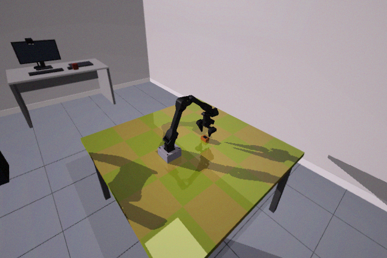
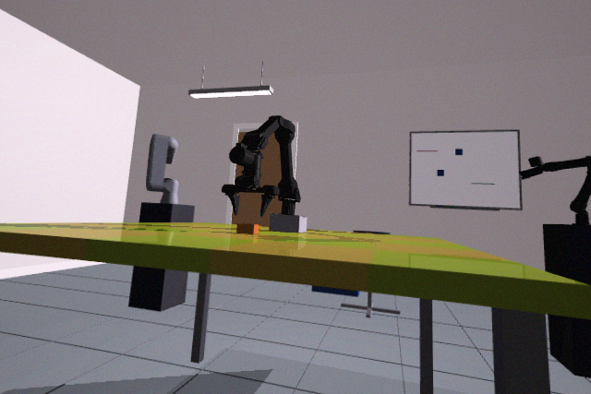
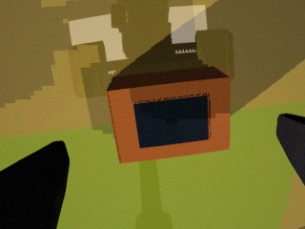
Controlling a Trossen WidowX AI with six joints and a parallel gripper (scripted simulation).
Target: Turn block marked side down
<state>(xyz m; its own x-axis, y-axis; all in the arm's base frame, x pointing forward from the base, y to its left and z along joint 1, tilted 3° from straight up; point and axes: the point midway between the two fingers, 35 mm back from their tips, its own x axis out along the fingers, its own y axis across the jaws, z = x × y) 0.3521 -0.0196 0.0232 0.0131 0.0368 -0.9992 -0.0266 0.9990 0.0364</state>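
The orange block [image 1: 204,138] [image 2: 247,228] [image 3: 125,129] rests flat on the green and tan checkered table [image 1: 203,211] [image 2: 286,266]. Its marked side, a dark blue rectangle [image 3: 173,126], faces up. My gripper [image 1: 205,133] [image 2: 248,214] is open and empty, pointing down. It hangs a little above the block, with the fingertips higher than the block's top. In the wrist view the block lies between the two wide-set fingers, slightly turned and a bit toward the top of the picture. The block's underside is hidden.
The arm's pale grey base [image 1: 169,154] [image 2: 287,223] stands on the table near the block. Shadows of the arm fall across the table. A white desk [image 1: 62,73] with a monitor stands far off, and other arms on dark pedestals stand beyond the table.
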